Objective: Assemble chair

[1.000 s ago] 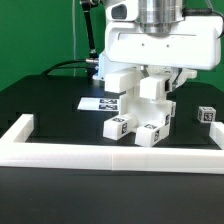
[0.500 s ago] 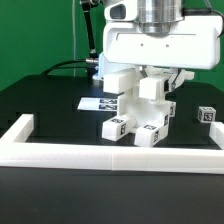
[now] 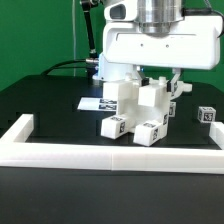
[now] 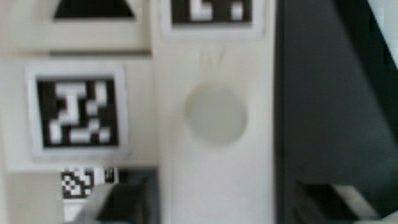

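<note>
Down comes the white upper block [image 3: 122, 95] of the white blocky plastic chair [image 3: 140, 112]. Half a second ago we had it riding high on the stack's side toward the exterior view's left, and now it sits lower, close against the blocks beside it. The upper block on the right has come down too.

We find the chair at the centre of the exterior frame, standing on the black table [image 3: 40, 115]. Its lower blocks show black-and-white tags toward the camera. Right above it hangs the two-finger gripper [image 3: 165, 82] under its big white housing, reaching down to the top of the chair. Are the jaws apart or pinched on a block? They are partly open, with a white part of the chair between the tips.

Just behind the chair, toward the exterior view's left, lies the thin flat white marker board [image 3: 95, 103]. A small white tagged cube [image 3: 206, 114] stands well apart at the right of the frame. Along the lower part runs the long low white border wall [image 3: 110, 156], and a green backdrop [image 3: 40, 40] fills the upper left.

From the wrist we get a close, blurred look at a white bar [image 4: 205, 110] of the chair with a shallow round dimple. A black-and-white square tag [image 4: 80, 105] sits just beside it.
</note>
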### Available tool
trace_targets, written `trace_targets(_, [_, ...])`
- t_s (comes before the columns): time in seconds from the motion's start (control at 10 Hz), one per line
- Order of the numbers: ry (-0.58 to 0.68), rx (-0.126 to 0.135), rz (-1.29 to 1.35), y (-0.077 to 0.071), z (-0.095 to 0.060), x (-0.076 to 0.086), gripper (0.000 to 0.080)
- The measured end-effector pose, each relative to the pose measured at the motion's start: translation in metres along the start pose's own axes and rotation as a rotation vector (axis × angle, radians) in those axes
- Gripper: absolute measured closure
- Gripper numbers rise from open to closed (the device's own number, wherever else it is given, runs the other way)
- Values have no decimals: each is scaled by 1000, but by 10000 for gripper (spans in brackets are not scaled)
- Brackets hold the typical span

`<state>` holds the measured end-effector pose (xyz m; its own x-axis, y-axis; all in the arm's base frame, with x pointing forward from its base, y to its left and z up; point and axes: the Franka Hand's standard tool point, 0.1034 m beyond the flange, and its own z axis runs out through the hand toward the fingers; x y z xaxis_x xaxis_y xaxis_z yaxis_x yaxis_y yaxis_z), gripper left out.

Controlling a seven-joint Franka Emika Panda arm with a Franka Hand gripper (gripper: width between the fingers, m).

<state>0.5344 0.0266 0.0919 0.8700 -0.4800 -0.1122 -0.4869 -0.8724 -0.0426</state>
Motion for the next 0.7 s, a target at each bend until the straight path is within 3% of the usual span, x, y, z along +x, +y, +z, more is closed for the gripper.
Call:
trace_targets(0.1, [-1, -1, -3, 1, 0, 0, 281])
trace_targets(0.2, [-1, -1, -9, 2, 1, 0, 179])
trace_targets(0.7, [-3, 1, -12, 0, -3, -1, 150])
